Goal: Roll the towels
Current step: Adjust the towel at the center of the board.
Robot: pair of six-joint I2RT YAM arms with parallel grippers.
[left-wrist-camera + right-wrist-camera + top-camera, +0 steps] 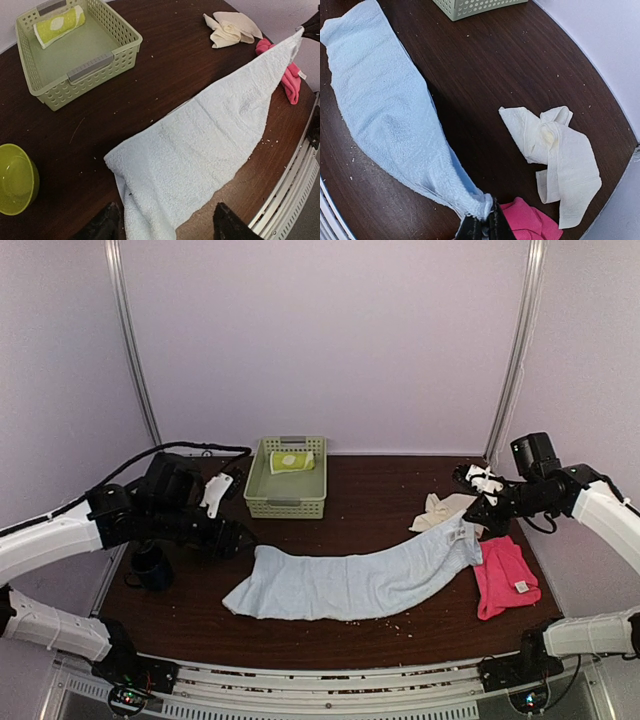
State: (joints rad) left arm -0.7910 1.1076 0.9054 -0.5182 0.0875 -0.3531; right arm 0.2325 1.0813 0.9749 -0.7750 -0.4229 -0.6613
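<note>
A long light blue towel (350, 580) lies stretched across the table, also in the left wrist view (200, 145) and right wrist view (385, 110). My right gripper (478, 512) is shut on its right end and holds that corner lifted (487, 212). My left gripper (240, 537) is open, its fingers (107, 225) up in the air near the towel's left end, not touching it. A crumpled cream-white towel (445, 508) (560, 155) and a hot pink towel with a white tag (505, 578) (525, 220) lie at the right. A rolled lime-green towel (292, 461) (59, 25) sits in the basket.
A green plastic basket (262, 502) (90, 67) stands at the back middle. A green bowl (15, 177) sits near the left edge. Crumbs are scattered over the dark wooden table (380, 495). A metal rail runs along the near edge.
</note>
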